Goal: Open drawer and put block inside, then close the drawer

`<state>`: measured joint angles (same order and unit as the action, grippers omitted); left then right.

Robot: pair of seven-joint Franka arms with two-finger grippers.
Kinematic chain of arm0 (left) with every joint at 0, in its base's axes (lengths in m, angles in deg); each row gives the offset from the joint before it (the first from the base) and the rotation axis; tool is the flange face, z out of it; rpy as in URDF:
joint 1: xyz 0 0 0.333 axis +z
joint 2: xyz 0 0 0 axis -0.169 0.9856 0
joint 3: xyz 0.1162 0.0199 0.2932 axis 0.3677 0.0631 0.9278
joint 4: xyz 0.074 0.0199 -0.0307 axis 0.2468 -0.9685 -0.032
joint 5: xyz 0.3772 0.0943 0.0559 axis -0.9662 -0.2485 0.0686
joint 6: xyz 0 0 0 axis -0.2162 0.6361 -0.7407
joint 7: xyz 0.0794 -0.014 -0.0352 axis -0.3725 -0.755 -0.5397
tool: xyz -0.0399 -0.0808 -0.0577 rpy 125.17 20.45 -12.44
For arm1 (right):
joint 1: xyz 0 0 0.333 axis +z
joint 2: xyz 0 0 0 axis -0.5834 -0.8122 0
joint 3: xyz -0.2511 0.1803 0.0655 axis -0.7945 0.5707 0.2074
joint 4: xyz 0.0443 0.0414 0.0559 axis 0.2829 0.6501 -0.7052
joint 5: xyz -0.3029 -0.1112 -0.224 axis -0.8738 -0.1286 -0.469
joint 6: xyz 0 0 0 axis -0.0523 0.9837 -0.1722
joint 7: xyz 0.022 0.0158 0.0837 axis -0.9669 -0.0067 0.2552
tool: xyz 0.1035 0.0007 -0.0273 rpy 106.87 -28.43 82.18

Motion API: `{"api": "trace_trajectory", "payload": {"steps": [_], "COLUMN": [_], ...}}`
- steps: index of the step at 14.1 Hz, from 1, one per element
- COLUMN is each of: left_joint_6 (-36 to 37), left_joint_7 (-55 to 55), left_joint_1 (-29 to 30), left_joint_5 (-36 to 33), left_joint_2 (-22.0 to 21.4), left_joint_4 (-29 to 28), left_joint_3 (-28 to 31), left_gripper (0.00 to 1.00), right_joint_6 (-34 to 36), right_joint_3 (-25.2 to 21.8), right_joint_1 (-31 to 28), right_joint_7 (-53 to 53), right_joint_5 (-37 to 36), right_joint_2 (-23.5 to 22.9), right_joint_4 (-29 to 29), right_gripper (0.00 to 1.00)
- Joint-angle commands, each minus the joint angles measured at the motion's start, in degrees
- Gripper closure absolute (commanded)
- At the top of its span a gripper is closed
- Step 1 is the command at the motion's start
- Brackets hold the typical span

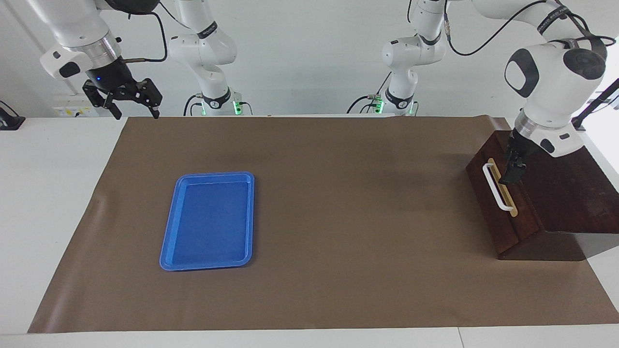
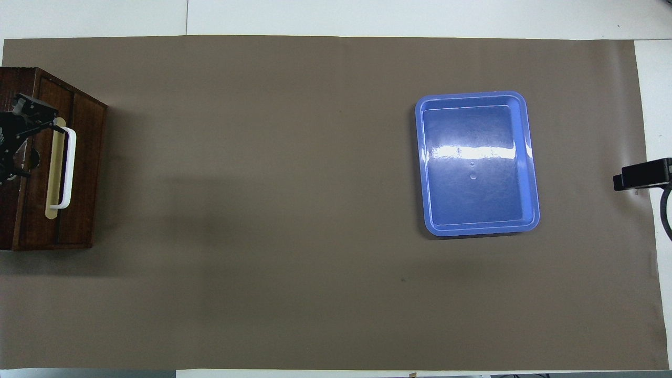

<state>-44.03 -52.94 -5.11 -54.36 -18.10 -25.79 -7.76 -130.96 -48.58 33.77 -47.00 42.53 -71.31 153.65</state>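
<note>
The dark brown wooden box (image 1: pixel 561 193) stands at the left arm's end of the table with its drawer (image 1: pixel 483 198) pushed fully in. Its white bar handle (image 1: pixel 495 186) on the tan strip faces the table's middle. The block is hidden. My left gripper (image 1: pixel 512 170) hangs open just above the box's top edge, beside the handle (image 2: pixel 68 168), with nothing between its fingers. In the overhead view the left gripper (image 2: pixel 23 144) shows at the frame's edge over the box (image 2: pixel 37 220). My right gripper (image 1: pixel 137 114) is open and empty, up in the air over the middle of the table's edge at the right arm's end.
A flat blue tray (image 1: pixel 209 220) lies on the brown mat (image 1: pixel 338 193) toward the right arm's end, with nothing in it. The same tray (image 2: pixel 476 163) shows in the overhead view. White table surface borders the mat.
</note>
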Motion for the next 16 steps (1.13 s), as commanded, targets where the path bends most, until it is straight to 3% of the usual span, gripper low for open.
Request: {"api": "trace_trajectory", "payload": {"steps": [1, 7, 9, 16], "left_joint_6": [7.9, 16.9, 17.2, 17.6], "left_joint_7": [13.5, 31.7, 45.8, 42.9], "left_joint_1": [-0.4, -4.3, -3.7, -3.0], "left_joint_5": [5.4, 5.3, 5.5, 6.5], "left_joint_2": [-0.7, -1.5, -2.6, -4.8], "left_joint_4": [5.7, 6.2, 4.4, 4.2], "left_joint_3": [0.7, -0.1, -0.1, -1.4], "left_gripper": [0.0, 0.0, 0.0, 0.0], "right_joint_6": [-0.7, -0.6, -0.6, -0.3], "right_joint_3": [0.8, 0.8, 0.8, 0.8], "right_joint_1": [-0.7, -0.8, -0.8, -0.8], "right_joint_7": [-1.2, -0.7, -0.5, -0.4], "right_joint_5": [0.4, 0.4, 0.4, 0.2], "right_joint_2": [1.1, 1.1, 1.1, 1.2], "right_joint_4": [1.4, 1.4, 1.4, 1.4], "right_gripper": [0.0, 0.0, 0.0, 0.0]}}
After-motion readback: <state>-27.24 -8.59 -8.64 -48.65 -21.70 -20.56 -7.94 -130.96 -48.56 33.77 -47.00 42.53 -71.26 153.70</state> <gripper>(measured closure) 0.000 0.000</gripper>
